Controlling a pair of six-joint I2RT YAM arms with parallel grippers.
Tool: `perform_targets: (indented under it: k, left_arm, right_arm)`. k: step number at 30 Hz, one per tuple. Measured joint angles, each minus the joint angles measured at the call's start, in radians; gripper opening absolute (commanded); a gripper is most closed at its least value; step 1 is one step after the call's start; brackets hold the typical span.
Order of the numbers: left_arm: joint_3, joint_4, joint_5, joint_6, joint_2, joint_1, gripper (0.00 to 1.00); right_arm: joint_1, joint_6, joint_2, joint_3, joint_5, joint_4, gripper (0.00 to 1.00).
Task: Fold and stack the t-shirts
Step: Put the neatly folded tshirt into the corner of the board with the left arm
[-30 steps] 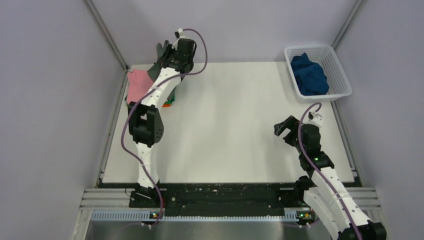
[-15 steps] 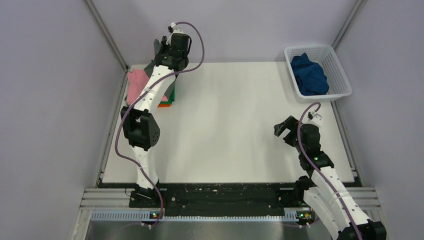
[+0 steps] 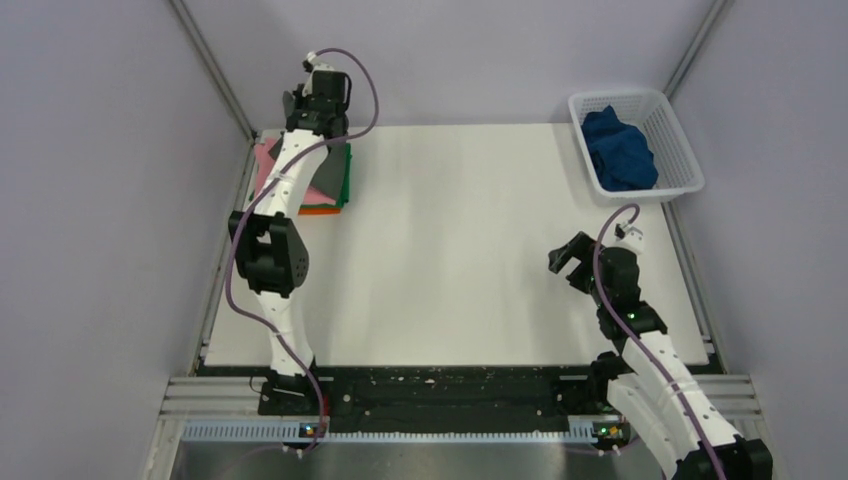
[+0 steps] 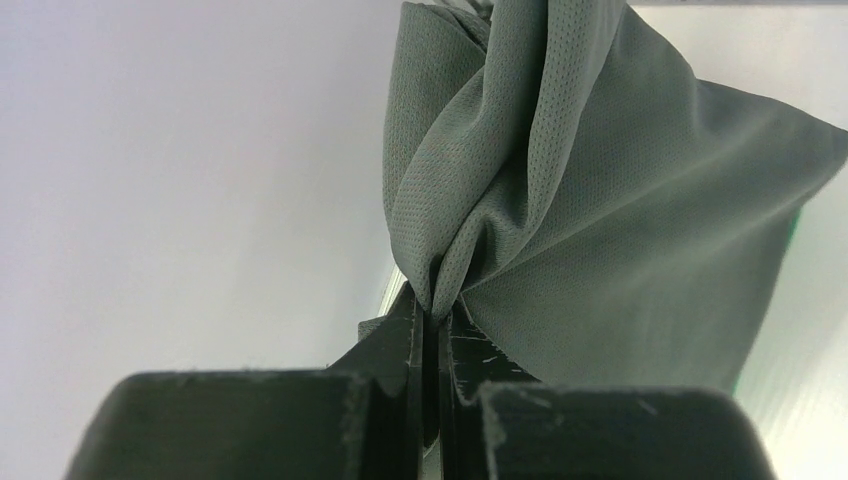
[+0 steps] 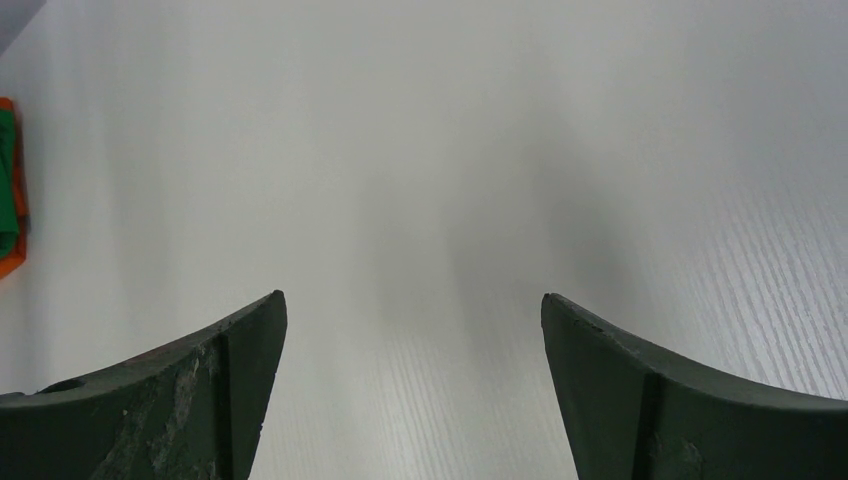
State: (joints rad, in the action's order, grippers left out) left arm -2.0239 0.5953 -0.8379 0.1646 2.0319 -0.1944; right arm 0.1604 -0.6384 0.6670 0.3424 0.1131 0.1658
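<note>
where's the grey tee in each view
Top external: grey t-shirt, upper left, beside the green t-shirt edge.
Left wrist: fills centre and right, pinched in the shut left hand.
Right wrist: not in it.
Shared landmark: that green edge, at the right wrist view's left edge.

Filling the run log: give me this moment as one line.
left claw: shut on dark grey t-shirt | right claw: open, empty | dark blue t-shirt: in basket

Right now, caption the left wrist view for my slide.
Left gripper shut on a bunched fold of dark grey t-shirt.
</note>
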Motion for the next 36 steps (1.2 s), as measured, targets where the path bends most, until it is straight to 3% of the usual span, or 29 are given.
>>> perform_targets:
  k: [20, 21, 22, 23, 24, 25, 31, 36]
  left_arm:
    - [0.062, -0.021, 0.203, -0.058, 0.094, 0.189, 0.0]
    - [0.064, -0.023, 0.212, -0.062, 0.094, 0.196, 0.07]
    - [0.064, -0.026, 0.22, -0.067, 0.094, 0.204, 0.22]
    - [0.064, -0.027, 0.222, -0.071, 0.096, 0.212, 0.46]
    - [0.064, -0.029, 0.221, -0.076, 0.098, 0.219, 0.77]
    - [0.064, -0.031, 0.216, -0.086, 0.1, 0.224, 0.96]
    - [0.064, -0.048, 0.171, -0.142, 0.102, 0.237, 0.99]
    - [0.064, -0.047, 0.223, -0.193, 0.076, 0.237, 0.99]
  right_arm:
    - [0.0, 0.015, 0.05, 0.023, 0.068, 0.026, 0.96]
    - [0.0, 0.018, 0.05, 0.025, 0.074, 0.031, 0.96]
    - [0.0, 0.019, 0.049, 0.028, 0.081, 0.035, 0.96]
    - [0.0, 0.021, 0.048, 0.032, 0.087, 0.043, 0.96]
    - [0.0, 0.023, 0.047, 0.034, 0.093, 0.043, 0.96]
    - [0.0, 0.026, 0.045, 0.034, 0.097, 0.044, 0.96]
    - [0.0, 0.033, 0.029, 0.034, 0.108, 0.055, 0.96]
    - [0.0, 0.034, 0.021, 0.034, 0.111, 0.065, 0.96]
